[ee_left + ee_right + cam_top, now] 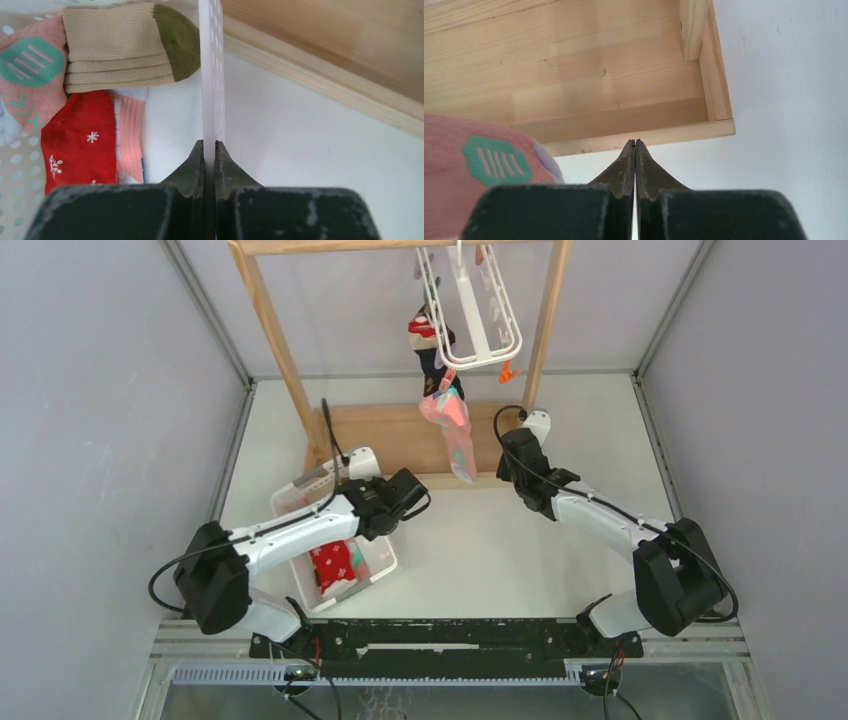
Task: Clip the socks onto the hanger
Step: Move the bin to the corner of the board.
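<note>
The white hanger hangs from the wooden rack's top bar. A dark and striped sock and a pink sock with teal dots dangle from it. More socks lie in the white basket: a red snowflake one, a pink one with teal marks, and a beige one with an olive toe. My left gripper is shut on the basket's perforated wall. My right gripper is shut and empty, just right of the hanging pink sock.
The wooden rack's base board lies right ahead of the right gripper and right of the basket. Its two uprights stand at either side. Grey walls close in the white table.
</note>
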Controlling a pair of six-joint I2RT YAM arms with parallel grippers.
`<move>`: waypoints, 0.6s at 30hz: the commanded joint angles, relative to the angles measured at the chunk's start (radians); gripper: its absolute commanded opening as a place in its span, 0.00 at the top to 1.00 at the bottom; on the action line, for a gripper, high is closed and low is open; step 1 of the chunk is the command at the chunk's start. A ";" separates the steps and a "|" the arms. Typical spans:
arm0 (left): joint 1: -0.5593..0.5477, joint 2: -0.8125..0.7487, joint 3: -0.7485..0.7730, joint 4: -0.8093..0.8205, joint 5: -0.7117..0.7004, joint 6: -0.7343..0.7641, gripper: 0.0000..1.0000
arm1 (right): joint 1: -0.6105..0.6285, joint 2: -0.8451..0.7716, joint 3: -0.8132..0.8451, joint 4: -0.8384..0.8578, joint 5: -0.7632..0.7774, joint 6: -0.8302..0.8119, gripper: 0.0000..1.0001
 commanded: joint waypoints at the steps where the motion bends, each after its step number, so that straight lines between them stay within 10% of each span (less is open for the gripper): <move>1: -0.056 0.078 0.112 0.008 -0.060 0.092 1.00 | -0.006 -0.057 0.002 0.028 -0.042 0.001 0.99; 18: -0.261 0.334 0.288 0.277 0.110 0.450 1.00 | -0.051 -0.435 -0.028 -0.243 -0.209 0.115 0.59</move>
